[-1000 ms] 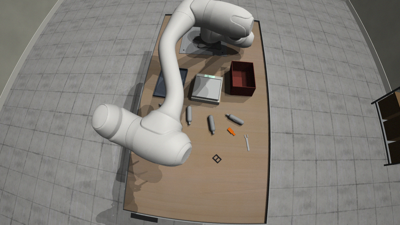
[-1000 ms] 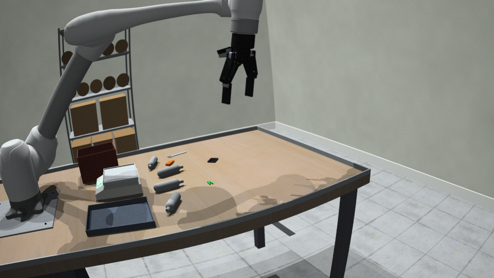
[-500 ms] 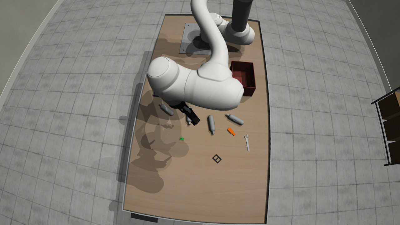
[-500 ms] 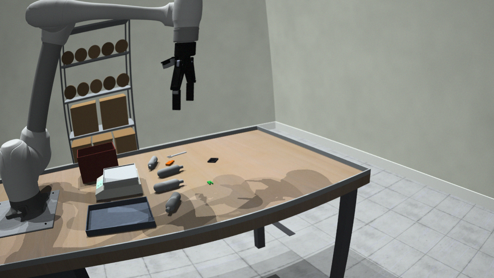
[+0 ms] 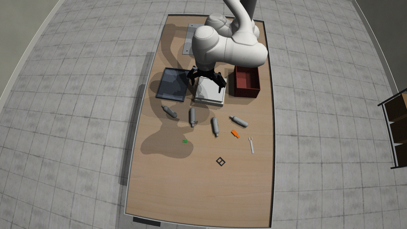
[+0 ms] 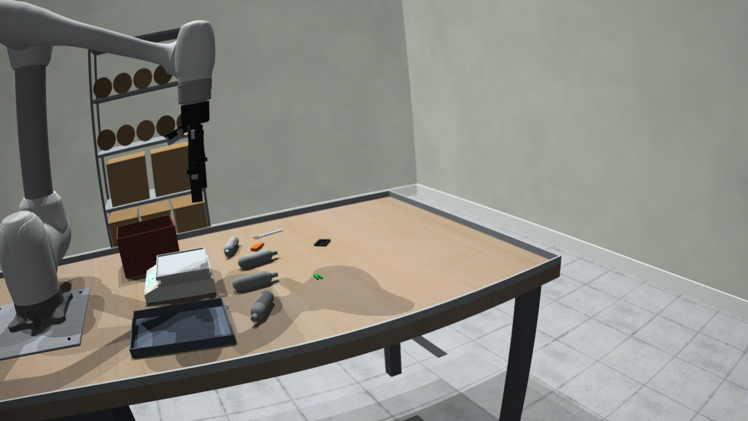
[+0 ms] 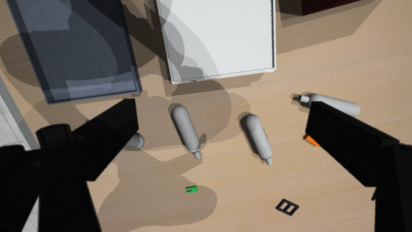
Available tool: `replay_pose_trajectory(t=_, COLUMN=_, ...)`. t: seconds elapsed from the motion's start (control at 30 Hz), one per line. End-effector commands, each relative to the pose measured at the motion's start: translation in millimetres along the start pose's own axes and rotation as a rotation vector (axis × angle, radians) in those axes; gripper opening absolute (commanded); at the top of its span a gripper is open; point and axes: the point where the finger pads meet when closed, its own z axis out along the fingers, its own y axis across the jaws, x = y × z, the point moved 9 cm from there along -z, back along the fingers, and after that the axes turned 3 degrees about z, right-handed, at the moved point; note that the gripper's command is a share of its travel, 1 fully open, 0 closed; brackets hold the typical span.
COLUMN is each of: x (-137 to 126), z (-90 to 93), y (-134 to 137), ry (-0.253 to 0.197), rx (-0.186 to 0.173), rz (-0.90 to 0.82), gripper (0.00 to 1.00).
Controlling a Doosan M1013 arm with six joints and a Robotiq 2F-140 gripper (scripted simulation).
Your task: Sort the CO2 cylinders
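Several grey CO2 cylinders lie flat on the wooden table in a row in front of the scale: one at the left, one and one in the middle, one at the right. In the wrist view the left one is partly hidden by a finger, the middle two show whole, and the right one is partly hidden. My gripper is open and empty, high above the white scale. The dark tray is left of the scale, the red scrap bin right of it. Both are empty.
A small orange piece, a grey flat tool, a green clip and a black buckle lie on the table nearer the front. The arm's base plate is at the back. A shelf rack stands behind the table.
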Motion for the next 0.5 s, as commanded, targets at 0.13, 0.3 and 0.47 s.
replay_pose_trajectory(t=0.13, x=84, z=32.2, y=-1, ry=-0.032, rx=0.007, rz=-0.134, gripper=1.0)
replay_pose_trajectory(t=0.3, x=86, z=33.8, y=1, ry=-0.033, rx=0.008, rz=-0.158, gripper=0.41)
replay_pose_trajectory(t=0.47, x=37, z=25.8, y=66, ry=-0.032, rx=0.014, rz=-0.502, gripper=0.41)
